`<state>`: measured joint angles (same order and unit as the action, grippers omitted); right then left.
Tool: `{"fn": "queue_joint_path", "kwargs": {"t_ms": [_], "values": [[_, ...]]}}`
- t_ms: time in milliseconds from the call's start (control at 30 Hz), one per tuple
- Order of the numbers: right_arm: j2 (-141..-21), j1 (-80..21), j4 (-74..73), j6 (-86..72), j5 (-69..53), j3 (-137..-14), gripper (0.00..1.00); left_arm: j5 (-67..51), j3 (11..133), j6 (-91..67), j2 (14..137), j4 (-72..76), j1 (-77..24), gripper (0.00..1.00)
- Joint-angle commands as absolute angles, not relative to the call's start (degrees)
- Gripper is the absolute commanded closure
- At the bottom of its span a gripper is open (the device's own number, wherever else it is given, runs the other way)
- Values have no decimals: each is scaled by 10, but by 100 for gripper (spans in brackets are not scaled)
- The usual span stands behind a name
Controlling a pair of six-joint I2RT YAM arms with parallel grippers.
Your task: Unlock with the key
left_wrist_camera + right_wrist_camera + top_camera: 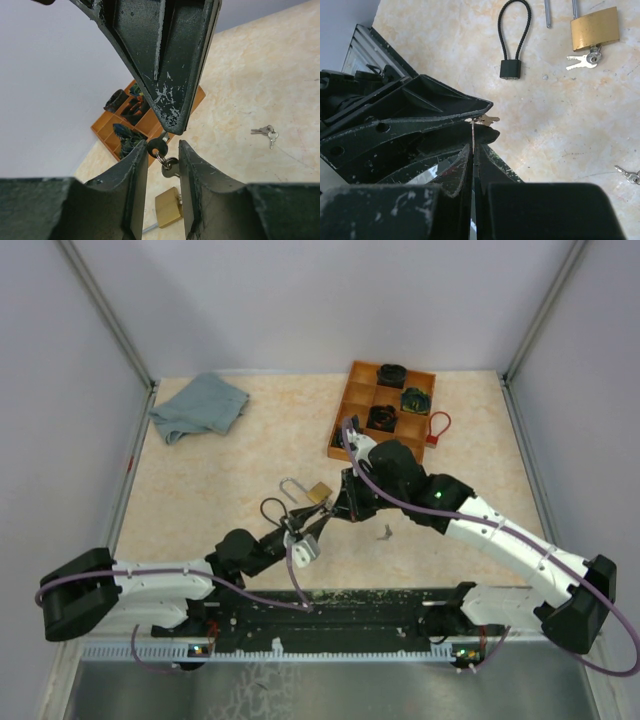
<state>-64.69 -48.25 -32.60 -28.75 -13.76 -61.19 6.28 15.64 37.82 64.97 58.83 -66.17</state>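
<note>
My right gripper point(336, 508) point(473, 146) is shut on a small key point(160, 146) with a black head, holding it above the table. A ring with a second black-headed key point(170, 168) hangs from it. My left gripper point(305, 530) point(162, 148) stands open, its two fingers on either side of the hanging keys. In the right wrist view the key's tip point(489, 119) pokes out past the left fingers. The brass padlock point(319, 490) point(167, 206) point(595, 27) lies on the table just beyond, its shackle open, with silver keys point(582, 61) at its base.
A black cable lock point(272, 510) point(512, 67) lies left of the padlock. Loose silver keys point(384, 531) point(265, 131) lie to the right. An orange compartment tray point(352, 405) of locks stands at the back, with a red lock point(437, 430) beside it and a blue cloth point(200, 405) at the back left.
</note>
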Motion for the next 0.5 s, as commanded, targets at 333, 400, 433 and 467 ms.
{"fn": "queue_joint_path", "kwargs": {"t_ms": [333, 400, 433, 467], "values": [[-641, -484, -277, -297, -136, -621, 90, 105, 172, 378, 663, 583, -673, 92], [-633, -482, -256, -295, -144, -615, 83, 118, 161, 348, 663, 612, -673, 95], [-627, -479, -242, -293, -150, -611, 79, 120, 156, 336, 661, 618, -672, 95], [-622, -476, -223, -292, -155, -605, 75, 118, 154, 322, 660, 618, -672, 96]]}}
